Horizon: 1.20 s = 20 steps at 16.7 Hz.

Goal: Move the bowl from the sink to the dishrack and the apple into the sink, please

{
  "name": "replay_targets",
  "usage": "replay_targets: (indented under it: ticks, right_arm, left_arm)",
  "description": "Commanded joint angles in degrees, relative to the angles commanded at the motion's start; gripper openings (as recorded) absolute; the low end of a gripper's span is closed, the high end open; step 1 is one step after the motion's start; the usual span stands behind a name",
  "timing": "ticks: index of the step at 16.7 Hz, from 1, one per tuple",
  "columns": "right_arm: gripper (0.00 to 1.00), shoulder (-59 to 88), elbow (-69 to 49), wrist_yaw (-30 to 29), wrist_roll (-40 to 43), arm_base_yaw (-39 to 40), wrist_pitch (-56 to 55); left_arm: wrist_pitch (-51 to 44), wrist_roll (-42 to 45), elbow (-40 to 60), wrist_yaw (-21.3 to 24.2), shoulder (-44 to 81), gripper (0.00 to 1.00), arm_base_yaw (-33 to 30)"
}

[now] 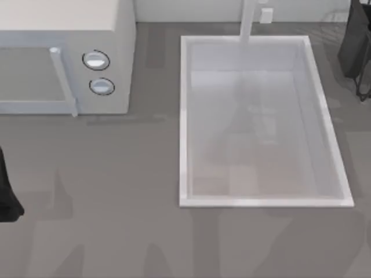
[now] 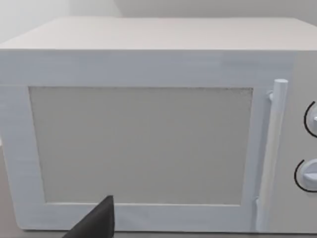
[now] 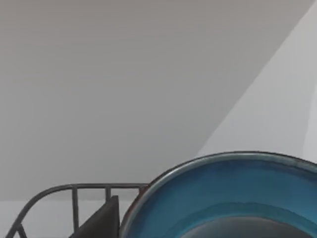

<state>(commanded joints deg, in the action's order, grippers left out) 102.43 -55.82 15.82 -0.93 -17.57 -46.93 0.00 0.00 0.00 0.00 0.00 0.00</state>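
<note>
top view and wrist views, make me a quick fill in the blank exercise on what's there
1. In the top view, the sink holds no bowl and no ____.
2. The microwave has ____ round knobs.
3. In the right wrist view, the bowl has a ____ inside.
4. Beside the bowl stand the thin dark wires of the ____.

Missing words: apple; two; blue; dishrack

My left arm, a bulky black shape, sits at the left edge of the top view, low down, while my right arm is out of that view.
</note>
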Motion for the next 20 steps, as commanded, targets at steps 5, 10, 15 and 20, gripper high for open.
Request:
replay_targets:
  ticks: [5, 10, 15, 20]
  right_arm:
    - [1.00, -10.29, 5.65, -1.63, 0.07, 1.99, 4.69]
    - [1.00, -32.79, 17.63, -4.97, 0.57, 5.65, 14.80]
    - [1.00, -61.38, 33.06, -9.07, 1.44, 10.15, 27.94]
    - [1.00, -87.23, 47.01, -13.03, 1.57, 14.49, 39.68]
  left_arm:
    - [0.00, 0.00, 0.00, 0.00, 0.00, 1.00, 0.00]
    - [0.00, 0.00, 0.00, 0.00, 0.00, 1.00, 0.00]
    - [0.00, 0.00, 0.00, 0.00, 0.00, 1.00, 0.00]
    - [0.00, 0.00, 0.00, 0.00, 0.00, 1.00, 0.00]
